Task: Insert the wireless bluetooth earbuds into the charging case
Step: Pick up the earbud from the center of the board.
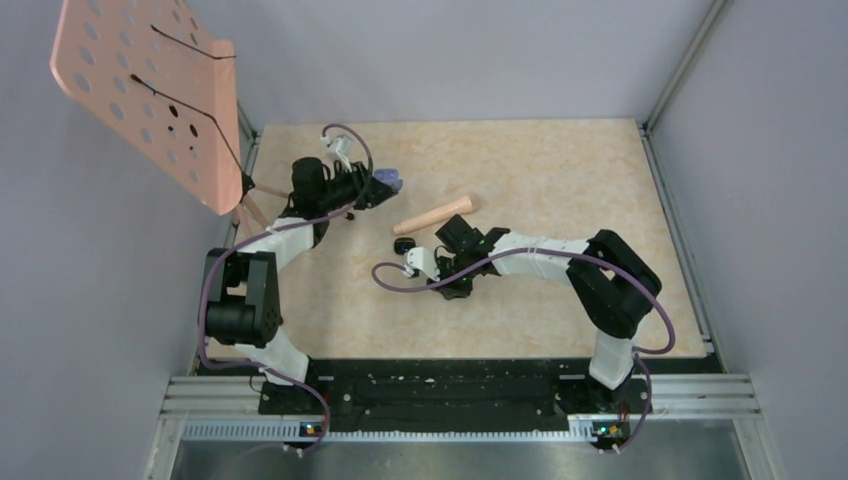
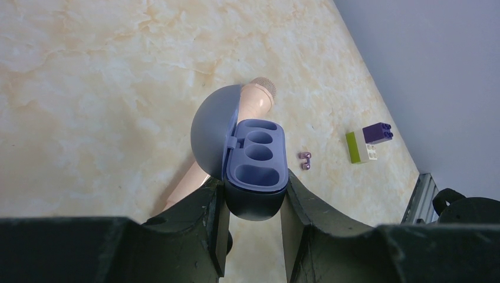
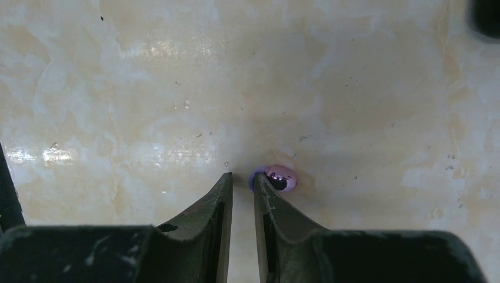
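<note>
My left gripper (image 2: 253,203) is shut on the blue-grey charging case (image 2: 256,171) and holds it above the table at the back left (image 1: 385,183). Its lid is open and its wells are empty. Two tiny glossy pink earbuds (image 2: 305,160) lie on the table just right of the case. My right gripper (image 3: 243,177) is low over the table at mid-table (image 1: 445,262). Its jaws stand a narrow gap apart with nothing between them. Another pink earbud (image 3: 278,178) lies against the outer side of the right fingertip, partly hidden by it.
A peach microphone-shaped object (image 1: 435,215) lies between the two grippers, behind the case (image 2: 256,97). A purple-and-cream block (image 2: 368,141) sits right of the earbuds. A small black object (image 1: 403,245) lies left of my right wrist. A pink perforated board (image 1: 150,90) stands at the far left.
</note>
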`<state>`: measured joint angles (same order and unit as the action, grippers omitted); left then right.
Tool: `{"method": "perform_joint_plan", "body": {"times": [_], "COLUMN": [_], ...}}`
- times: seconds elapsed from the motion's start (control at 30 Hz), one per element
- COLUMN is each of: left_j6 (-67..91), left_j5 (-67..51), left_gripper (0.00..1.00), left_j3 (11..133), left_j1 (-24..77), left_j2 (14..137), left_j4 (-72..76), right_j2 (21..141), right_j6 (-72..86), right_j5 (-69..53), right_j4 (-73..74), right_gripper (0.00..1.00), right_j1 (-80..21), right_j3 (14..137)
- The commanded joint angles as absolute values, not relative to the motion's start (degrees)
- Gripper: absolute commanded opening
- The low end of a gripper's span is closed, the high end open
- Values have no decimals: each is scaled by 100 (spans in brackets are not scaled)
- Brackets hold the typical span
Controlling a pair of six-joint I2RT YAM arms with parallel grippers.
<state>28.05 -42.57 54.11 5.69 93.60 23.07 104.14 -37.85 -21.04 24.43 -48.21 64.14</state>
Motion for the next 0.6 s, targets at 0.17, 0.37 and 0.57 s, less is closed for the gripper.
{"method": "perform_joint_plan", "body": {"times": [0.17, 0.37, 0.57], "left_j6": [2795, 2456, 1742], "left_j5": [-4316, -4993, -6604], "left_gripper": [0, 0, 0], "left_j3": [5405, 5391, 5380], "left_j1": [545, 562, 570], "left_j2": [9095, 9304, 9700], "left_j4": [2563, 2892, 3564], "right_j2": [10359, 9784, 10064], "right_j6": [-3411, -3834, -4495], "right_j5": [-1506, -2993, -4140], "right_j4": [2116, 3653, 6074], "right_gripper": [0, 0, 0], "right_j1": [-5015, -4259, -3515], "right_j3": [6223, 7268, 9239]}}
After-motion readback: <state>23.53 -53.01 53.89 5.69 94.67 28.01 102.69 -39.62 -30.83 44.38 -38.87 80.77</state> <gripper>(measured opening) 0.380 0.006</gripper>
